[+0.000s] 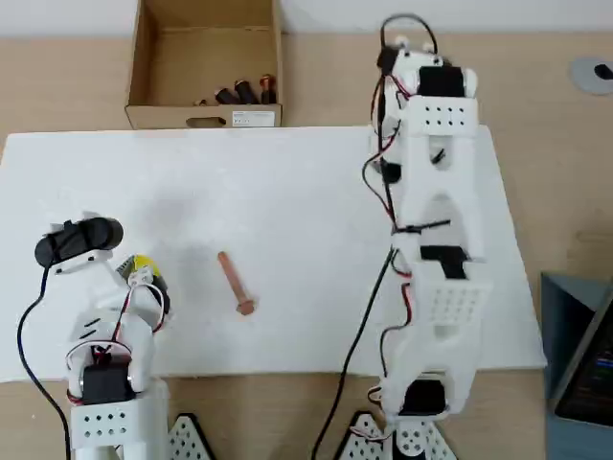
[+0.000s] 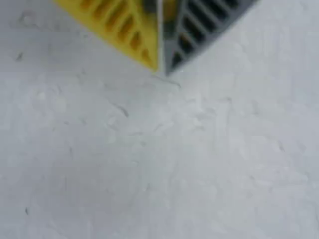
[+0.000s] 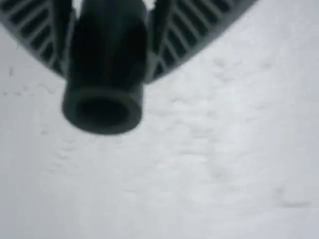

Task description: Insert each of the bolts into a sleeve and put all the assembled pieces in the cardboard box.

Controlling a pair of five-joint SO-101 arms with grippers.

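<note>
A copper bolt point(image 1: 235, 281) lies loose on the white mat point(image 1: 287, 182), left of centre. My left gripper point(image 1: 144, 276) rests low over the mat just left of the bolt. Its yellow and grey fingers meet at the tip, so my left gripper point(image 2: 162, 67) is shut with nothing in it. My right gripper point(image 3: 108, 50) is shut on a dark sleeve point(image 3: 102, 102), whose open end hangs just above the mat. The right arm point(image 1: 436, 192) stretches along the mat's right side. The cardboard box point(image 1: 144, 67) stands behind the mat at the back left, with a few dark and copper assembled pieces point(image 1: 241, 93) inside.
The mat's far edge lies right in front of the box. A laptop corner point(image 1: 584, 355) sits off the mat at the right. A grey disc point(image 1: 592, 74) lies on the wooden table at the back right. Cables point(image 1: 369, 307) hang along the right arm.
</note>
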